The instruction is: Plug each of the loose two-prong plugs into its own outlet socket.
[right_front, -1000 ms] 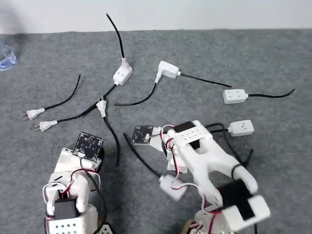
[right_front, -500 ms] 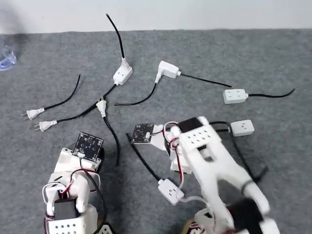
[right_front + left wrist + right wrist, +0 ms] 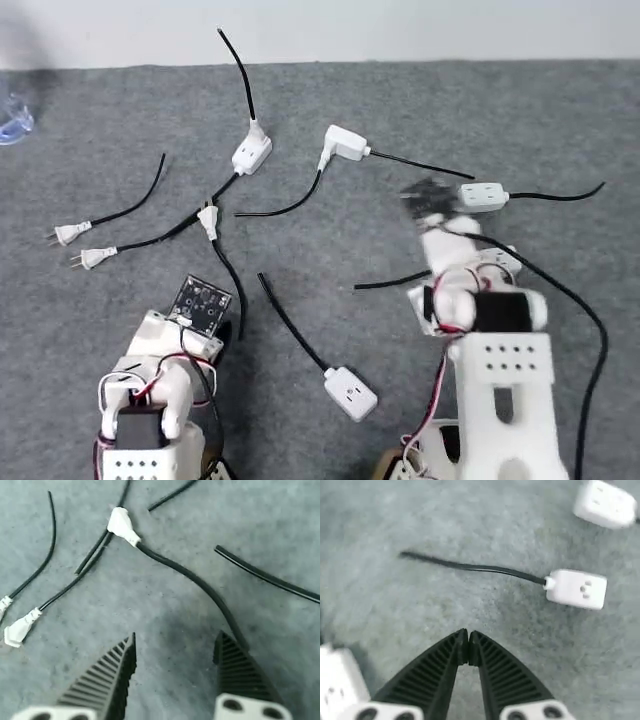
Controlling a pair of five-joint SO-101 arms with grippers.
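Two loose two-prong plugs [image 3: 65, 234] [image 3: 90, 258] on thin black cords lie at the left. A third plug [image 3: 208, 218] on a thick cable lies mid-table and appears as the white plug [image 3: 122, 525] in the left wrist view. My left gripper [image 3: 175, 647] is open and empty above the grey mat, short of that plug and its thick cable. My right gripper [image 3: 468, 639] is shut on nothing, close to a white socket [image 3: 577, 586] on a thin cord. Another socket [image 3: 480, 196] lies farther off.
A white socket [image 3: 350, 392] on a black cord lies between the two arms near the front. Two more white cord ends [image 3: 250, 152] [image 3: 343, 143] lie at the back centre. Black cables cross the grey mat [image 3: 120, 120]. A clear object [image 3: 12, 118] sits at the left edge.
The right arm swung from the middle of the table to the right and stretched toward the far sockets. The front socket came to rest on the mat. The left wrist shifted slightly right.
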